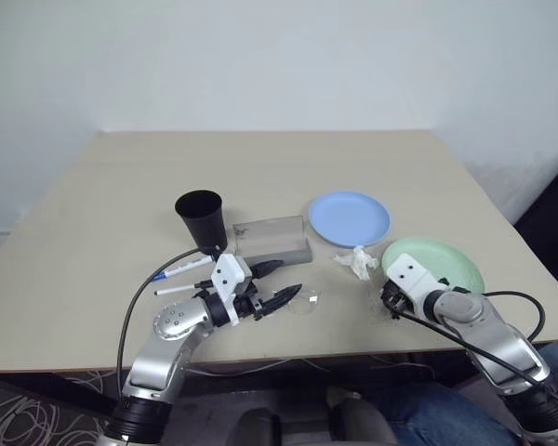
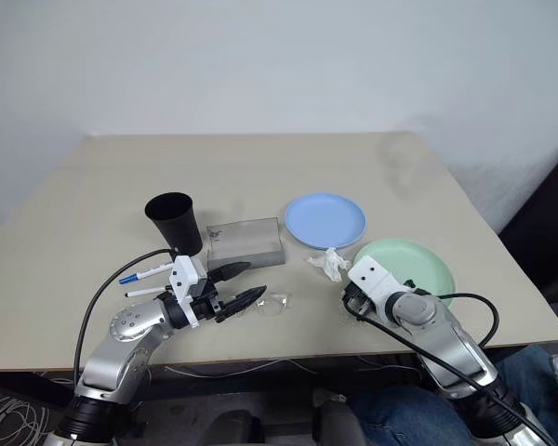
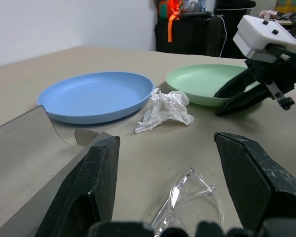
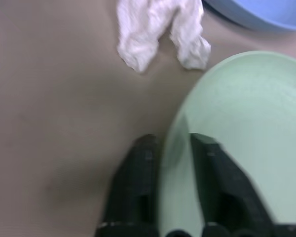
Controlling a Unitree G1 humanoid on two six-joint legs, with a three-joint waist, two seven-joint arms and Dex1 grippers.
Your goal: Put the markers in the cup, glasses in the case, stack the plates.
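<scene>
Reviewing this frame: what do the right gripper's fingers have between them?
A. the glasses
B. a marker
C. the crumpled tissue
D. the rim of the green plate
D. In the right wrist view the right gripper has one finger on each side of the green plate's rim, closed on it; the tissue lies apart on the table, and the glasses lie by the left gripper.

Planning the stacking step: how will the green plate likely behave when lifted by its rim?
The green plate looks thin and shallow, so probably light and slightly flexible. Pinched at one edge by the right gripper, it may tilt or slip.
</scene>
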